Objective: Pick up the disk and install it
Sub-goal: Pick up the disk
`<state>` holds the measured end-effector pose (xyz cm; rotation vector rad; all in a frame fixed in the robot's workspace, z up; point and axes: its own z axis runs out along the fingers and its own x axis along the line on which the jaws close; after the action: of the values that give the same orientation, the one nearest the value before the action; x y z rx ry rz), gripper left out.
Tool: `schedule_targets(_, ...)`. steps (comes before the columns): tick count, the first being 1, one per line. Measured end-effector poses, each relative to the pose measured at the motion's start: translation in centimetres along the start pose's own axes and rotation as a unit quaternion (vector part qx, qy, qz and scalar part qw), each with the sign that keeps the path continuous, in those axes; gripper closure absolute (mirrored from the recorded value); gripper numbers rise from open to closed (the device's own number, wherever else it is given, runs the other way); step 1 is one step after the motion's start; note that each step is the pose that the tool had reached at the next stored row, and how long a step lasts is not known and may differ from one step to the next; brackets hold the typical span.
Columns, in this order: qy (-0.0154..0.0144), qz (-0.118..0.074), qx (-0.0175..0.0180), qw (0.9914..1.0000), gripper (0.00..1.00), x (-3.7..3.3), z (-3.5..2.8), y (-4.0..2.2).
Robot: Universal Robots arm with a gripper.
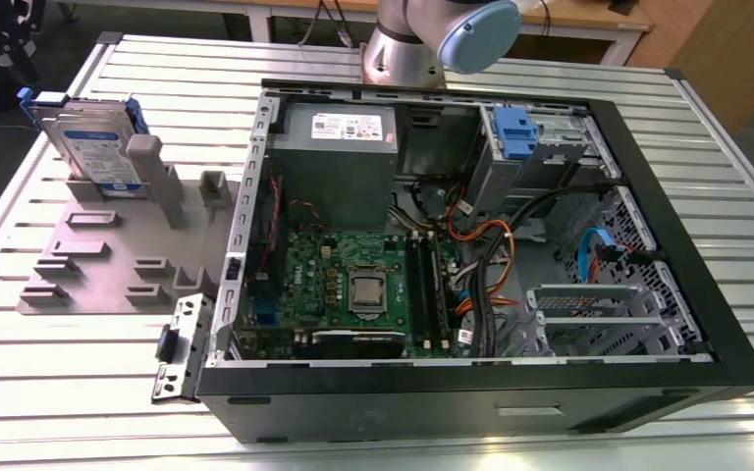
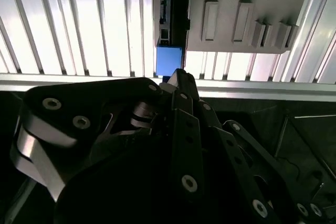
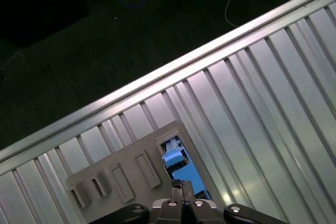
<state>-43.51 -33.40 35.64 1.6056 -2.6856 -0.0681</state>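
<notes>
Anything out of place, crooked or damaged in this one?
Nothing stands out. The disk stands on edge in the grey holder, on the exterior view's left of the open computer case, on the slatted table. The cables lie loose inside the case, with no visible damage or spill.

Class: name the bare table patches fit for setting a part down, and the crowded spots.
Bare: table between grey holder and near edge; strip on the exterior view's right of the computer case. Crowded: inside the case.

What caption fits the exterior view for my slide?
Disk stands upright in its grey holder beside the open computer case, not yet installed.
</notes>
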Motion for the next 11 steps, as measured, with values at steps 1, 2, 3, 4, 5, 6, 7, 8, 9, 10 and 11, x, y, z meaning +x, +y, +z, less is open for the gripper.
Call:
schedule_targets(1, 0.0001, 0.000, 0.0000, 1.00000, 0.89, 0.00, 0.00, 0.00)
schedule_targets(2, 0.0004, -0.002, 0.0001, 1.00000, 0.89, 0.00, 0.00, 0.00)
schedule_targets(3, 0.0007, -0.004, 0.0002, 0.99999, 0.89, 0.00, 0.00, 0.00)
schedule_targets(4, 0.0007, -0.004, 0.0002, 0.99999, 0.89, 0.00, 0.00, 0.00)
schedule_targets(5, 0.0008, -0.004, 0.0002, 0.99999, 0.89, 0.00, 0.00, 0.00)
schedule_targets(6, 0.0008, -0.004, 0.0002, 0.99999, 0.89, 0.00, 0.00, 0.00)
schedule_targets(7, 0.0008, -0.005, 0.0002, 0.99999, 0.89, 0.00, 0.00, 0.00)
schedule_targets(8, 0.0008, -0.005, 0.0002, 0.99999, 0.89, 0.00, 0.00, 0.00)
schedule_targets(9, 0.0009, -0.005, 0.0002, 0.99999, 0.89, 0.00, 0.00, 0.00)
schedule_targets(10, 0.0009, -0.005, 0.0002, 0.99999, 0.89, 0.00, 0.00, 0.00)
schedule_targets(11, 0.0009, -0.005, 0.0003, 0.99999, 0.89, 0.00, 0.00, 0.00)
